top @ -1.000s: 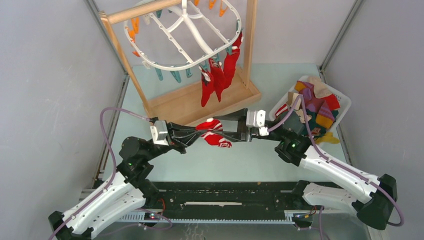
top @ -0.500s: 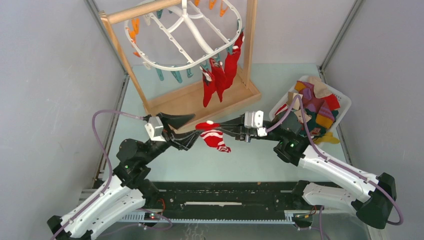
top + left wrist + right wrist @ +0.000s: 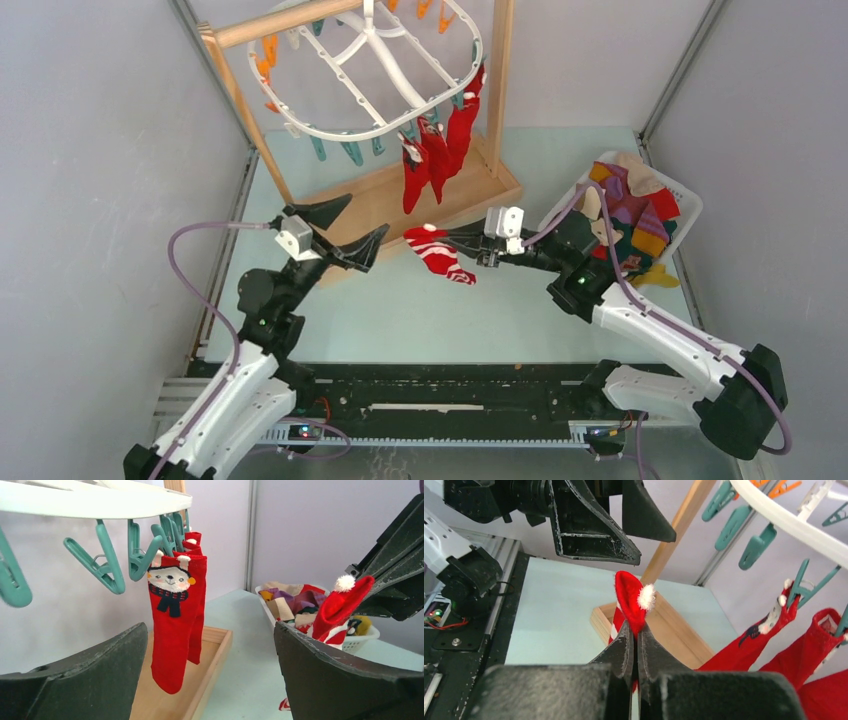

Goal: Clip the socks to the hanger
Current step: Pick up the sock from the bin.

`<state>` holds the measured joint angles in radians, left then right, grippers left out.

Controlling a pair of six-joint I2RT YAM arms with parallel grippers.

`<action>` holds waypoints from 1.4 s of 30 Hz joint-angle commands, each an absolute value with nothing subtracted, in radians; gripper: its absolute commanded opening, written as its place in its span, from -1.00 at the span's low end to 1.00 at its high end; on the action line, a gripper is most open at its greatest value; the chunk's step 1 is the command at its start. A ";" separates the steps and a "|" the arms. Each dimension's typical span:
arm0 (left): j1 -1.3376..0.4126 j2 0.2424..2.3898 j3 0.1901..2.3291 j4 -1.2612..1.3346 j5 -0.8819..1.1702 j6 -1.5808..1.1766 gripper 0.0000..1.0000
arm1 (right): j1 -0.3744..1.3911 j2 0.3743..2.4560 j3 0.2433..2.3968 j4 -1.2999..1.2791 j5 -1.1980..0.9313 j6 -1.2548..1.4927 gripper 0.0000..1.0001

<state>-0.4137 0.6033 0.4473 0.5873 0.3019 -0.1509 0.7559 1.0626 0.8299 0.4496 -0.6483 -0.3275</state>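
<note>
From the top view, the left gripper point(image 3: 368, 212) sits left of centre with its black fingers spread wide and nothing between them, just by the wooden tray base point(image 3: 400, 200). At centre, the right gripper point(image 3: 445, 238) is pinched tight on the small red-and-white striped fabric sock point(image 3: 445, 262), which hangs from the tips with its toe drooping lower right. At upper centre, the large white plastic oval hanger point(image 3: 330, 133) has red socks point(image 3: 435, 165) clipped at its right rim. A white basket point(image 3: 688, 205) of mixed socks sits at the right edge. In the left wrist view, teal clothespins point(image 3: 107, 570) dangle at upper left, and the striped sock is on the right, gripped by the other arm. The right wrist view shows the jaws pressed together on the sock's red cuff (white pompom point(image 3: 646, 597) poking out above).
</note>
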 commanded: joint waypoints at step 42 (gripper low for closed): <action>-0.337 1.087 0.740 0.934 0.398 0.060 0.60 | 0.666 1.161 0.823 0.588 -0.676 -0.239 -1.00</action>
<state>-0.3408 1.0737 0.6788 0.8993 0.4171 0.0162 0.6735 1.1561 0.8196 0.5362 -0.6651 -0.2592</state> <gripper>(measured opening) 0.810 0.011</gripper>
